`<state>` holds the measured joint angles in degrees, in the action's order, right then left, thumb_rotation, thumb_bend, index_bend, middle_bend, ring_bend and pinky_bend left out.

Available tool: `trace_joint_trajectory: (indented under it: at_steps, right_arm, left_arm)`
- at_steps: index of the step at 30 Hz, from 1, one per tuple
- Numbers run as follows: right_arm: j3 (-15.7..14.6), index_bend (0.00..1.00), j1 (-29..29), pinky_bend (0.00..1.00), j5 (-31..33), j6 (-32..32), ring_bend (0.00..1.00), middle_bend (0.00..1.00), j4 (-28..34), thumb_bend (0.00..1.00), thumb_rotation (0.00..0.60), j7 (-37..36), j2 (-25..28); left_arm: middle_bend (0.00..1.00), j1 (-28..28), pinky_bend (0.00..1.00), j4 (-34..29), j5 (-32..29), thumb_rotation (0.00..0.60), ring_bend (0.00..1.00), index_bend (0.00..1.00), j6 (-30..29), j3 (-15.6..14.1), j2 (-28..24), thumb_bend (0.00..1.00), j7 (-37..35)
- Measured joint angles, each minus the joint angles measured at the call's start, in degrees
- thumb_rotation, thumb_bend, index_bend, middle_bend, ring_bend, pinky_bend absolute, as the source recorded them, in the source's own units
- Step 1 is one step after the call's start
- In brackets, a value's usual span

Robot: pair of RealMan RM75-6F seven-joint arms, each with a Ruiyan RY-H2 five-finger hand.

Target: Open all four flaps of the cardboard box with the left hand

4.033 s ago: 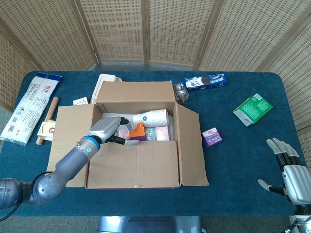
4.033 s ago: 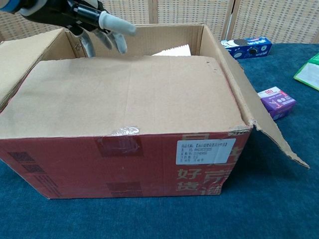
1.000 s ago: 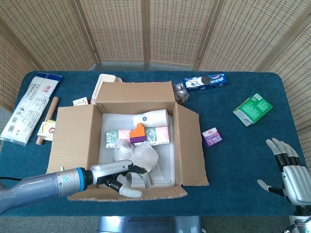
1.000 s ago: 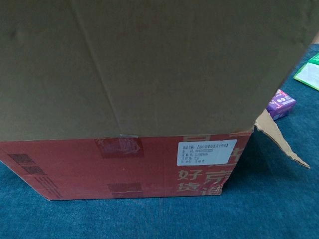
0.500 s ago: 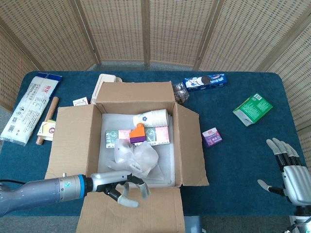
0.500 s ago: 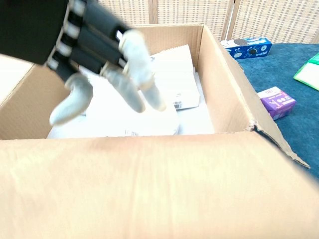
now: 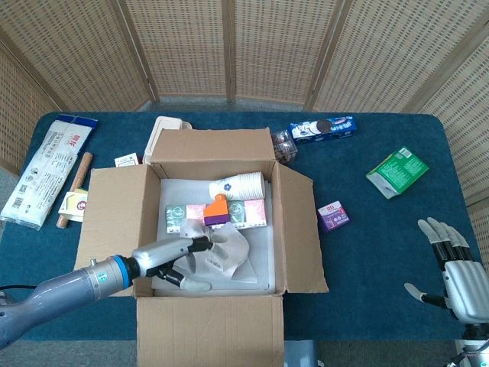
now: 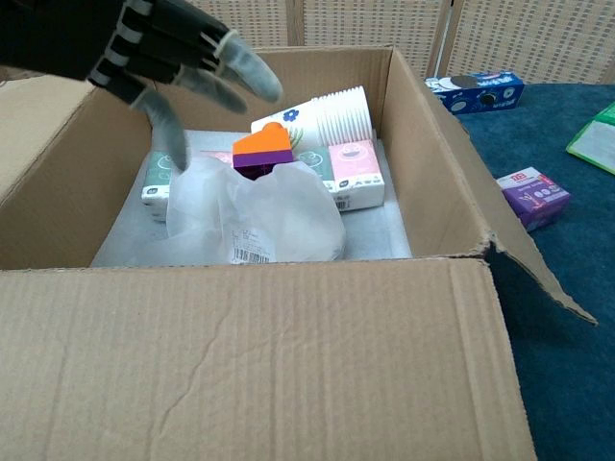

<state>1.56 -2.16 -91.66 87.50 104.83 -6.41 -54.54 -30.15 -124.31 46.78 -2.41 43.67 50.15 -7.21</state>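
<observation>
The cardboard box (image 7: 294,229) sits mid-table with its flaps spread outward; the near flap (image 7: 210,332) lies folded down toward me and fills the bottom of the chest view (image 8: 259,365). Inside lie a clear plastic bag (image 8: 255,216), a stack of paper cups (image 7: 238,184), an orange and purple block (image 8: 262,147) and tissue packs (image 8: 353,161). My left hand (image 7: 170,258) hovers over the box's near-left inside, fingers spread, holding nothing; the chest view shows the left hand (image 8: 168,58) above the bag. My right hand (image 7: 452,269) is held open above the table's right front edge.
A purple packet (image 7: 333,215) lies just right of the box. A green pouch (image 7: 396,171) and a blue cookie box (image 7: 322,128) lie further right and back. White packaging (image 7: 46,170), a brown stick (image 7: 72,189) and a white tray (image 7: 162,128) sit left and behind.
The near flap has swung from closed over the box, up and outward, down to the front. My left hand has lifted off that flap and moved back over the box's inside.
</observation>
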Motion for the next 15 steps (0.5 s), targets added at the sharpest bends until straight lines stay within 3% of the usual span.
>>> trace_joint_trajectory:
  at_steps: [4, 9, 15]
  right_arm:
    - [-0.08, 0.00, 0.03, 0.09, -0.14, 0.04, 0.00, 0.00, 0.04, 0.00, 0.600, 0.02, 0.02]
    - [-0.19, 0.00, 0.10, 0.09, -0.47, 0.21, 0.00, 0.00, 0.17, 0.00, 0.600, 0.43, -0.13]
    - [-0.31, 0.00, 0.07, 0.09, -0.61, 0.06, 0.00, 0.00, 0.28, 0.00, 0.600, 0.84, -0.32]
  left_arm:
    - [0.00, 2.14, 0.20, -0.76, 5.37, 0.448, 0.00, 0.02, -12.27, -2.63, -0.28, 0.00, 4.03]
    - [0.00, 5.64, 0.18, -0.36, 12.30, 0.485, 0.00, 0.02, -27.14, -6.51, -0.92, 0.00, 9.13]
    - [0.00, 11.09, 0.16, 3.05, 21.21, 0.539, 0.00, 0.02, -40.66, -10.36, -1.93, 0.00, 10.37]
